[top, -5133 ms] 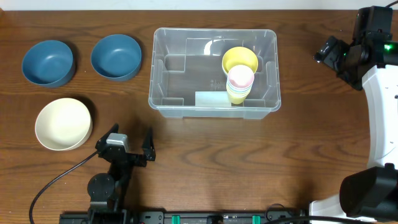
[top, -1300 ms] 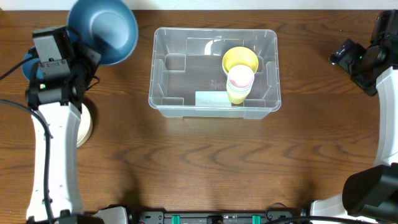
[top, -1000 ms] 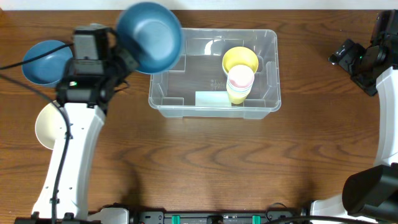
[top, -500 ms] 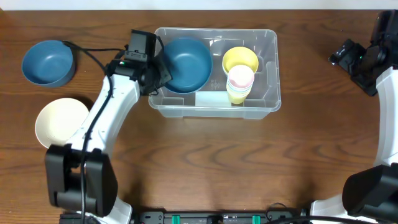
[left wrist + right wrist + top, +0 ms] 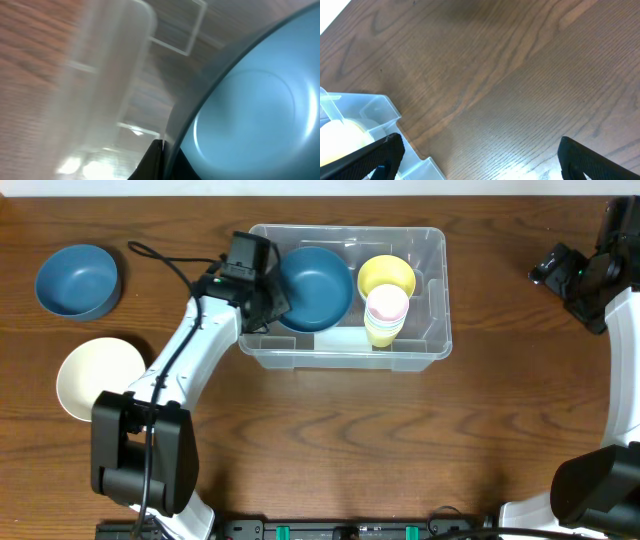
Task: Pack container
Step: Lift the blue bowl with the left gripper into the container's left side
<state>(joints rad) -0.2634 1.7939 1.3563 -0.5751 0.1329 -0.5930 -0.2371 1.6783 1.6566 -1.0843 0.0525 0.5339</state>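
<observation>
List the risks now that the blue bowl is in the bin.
The blue bowl is close to the cup stack; lowering it rightward might topple the cups. The left gripper pinches only the rim, so the bowl may tip. Its wrist crowds the container wall; withdrawing could drag the bin.

Container [image 5: 345, 358]: twelve o'clock on the table.
Held bowl [image 5: 318, 285]: inside the container, nine o'clock half, left gripper [image 5: 276, 300] on its rim.
Cup stack [image 5: 386, 305]: three o'clock of it.
Loose blue bowl [image 5: 77, 280]: ten o'clock.
Cream bowl [image 5: 100, 378]: nine o'clock.

dark wood-grain table [image 5: 330, 440], pale wall strip [image 5: 300, 186]
</observation>
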